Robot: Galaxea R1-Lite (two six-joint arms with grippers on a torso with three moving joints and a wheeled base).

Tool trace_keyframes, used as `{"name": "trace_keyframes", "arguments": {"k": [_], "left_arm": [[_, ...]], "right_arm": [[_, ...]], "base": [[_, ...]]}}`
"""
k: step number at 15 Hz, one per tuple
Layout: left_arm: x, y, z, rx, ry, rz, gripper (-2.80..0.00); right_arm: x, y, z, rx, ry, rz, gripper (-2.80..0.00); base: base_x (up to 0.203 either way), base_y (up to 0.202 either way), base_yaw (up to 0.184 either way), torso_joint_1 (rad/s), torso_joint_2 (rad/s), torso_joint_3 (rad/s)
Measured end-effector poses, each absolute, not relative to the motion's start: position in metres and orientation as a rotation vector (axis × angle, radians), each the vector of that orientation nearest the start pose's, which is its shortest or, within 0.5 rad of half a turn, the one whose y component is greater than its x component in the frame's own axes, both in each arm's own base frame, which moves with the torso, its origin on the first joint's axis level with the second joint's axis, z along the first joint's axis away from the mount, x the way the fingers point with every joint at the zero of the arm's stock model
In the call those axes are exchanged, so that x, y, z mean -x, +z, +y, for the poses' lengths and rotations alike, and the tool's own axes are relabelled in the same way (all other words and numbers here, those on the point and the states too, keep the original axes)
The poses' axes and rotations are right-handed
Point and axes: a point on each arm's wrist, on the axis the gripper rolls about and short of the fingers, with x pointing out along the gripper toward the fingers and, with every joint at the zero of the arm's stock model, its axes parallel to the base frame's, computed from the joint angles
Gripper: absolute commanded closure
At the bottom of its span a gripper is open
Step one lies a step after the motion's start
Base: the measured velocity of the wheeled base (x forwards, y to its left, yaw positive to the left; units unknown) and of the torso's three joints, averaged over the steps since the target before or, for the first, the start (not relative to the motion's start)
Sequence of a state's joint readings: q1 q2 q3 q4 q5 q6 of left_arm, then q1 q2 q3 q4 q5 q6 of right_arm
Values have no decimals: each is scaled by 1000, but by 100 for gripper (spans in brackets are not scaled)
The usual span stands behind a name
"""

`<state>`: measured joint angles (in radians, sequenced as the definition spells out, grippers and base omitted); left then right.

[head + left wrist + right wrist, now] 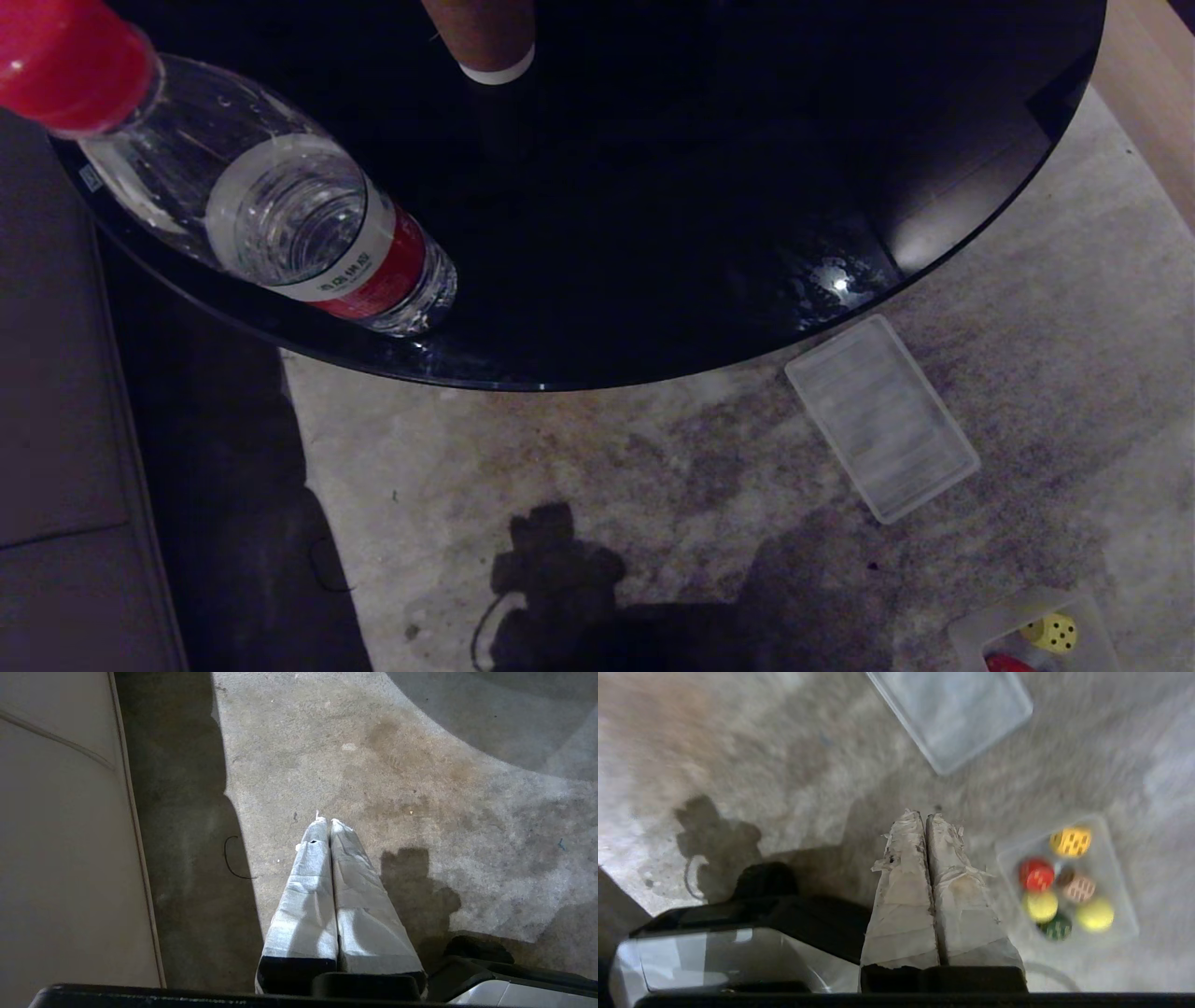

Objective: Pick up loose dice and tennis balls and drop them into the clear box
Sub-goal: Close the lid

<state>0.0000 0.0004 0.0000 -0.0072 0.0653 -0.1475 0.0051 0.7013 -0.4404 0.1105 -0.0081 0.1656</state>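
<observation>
Clear box (971,633) cut off at corner — yellow die (1050,633) visible.

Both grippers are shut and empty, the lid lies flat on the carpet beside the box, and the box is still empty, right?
Not quite: the box is not empty. The right wrist view shows dice and tennis balls already inside it. The rest holds: the left gripper and right gripper are shut and empty, and the lid lies flat on the carpet.
</observation>
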Motion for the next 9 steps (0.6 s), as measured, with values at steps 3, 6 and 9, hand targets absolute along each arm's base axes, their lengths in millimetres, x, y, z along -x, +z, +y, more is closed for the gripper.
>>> {"name": "trace_keyframes", "arguments": {"k": [3,6,9], "left_arm": [[23,76,1,147,65,-12,0],[23,76,1,148,65,-12,0],[23,76,1,148,65,-12,0]], "right_arm": [[-126,180,-1,-177,-83,491,0],[-198,156,-9,-185,-169,546,0],[-245,129,-25,-205,-247,569,0]], "base": [[0,0,0,0,0,0],[0,0,0,0,0,0],[0,0,0,0,0,0]]}}
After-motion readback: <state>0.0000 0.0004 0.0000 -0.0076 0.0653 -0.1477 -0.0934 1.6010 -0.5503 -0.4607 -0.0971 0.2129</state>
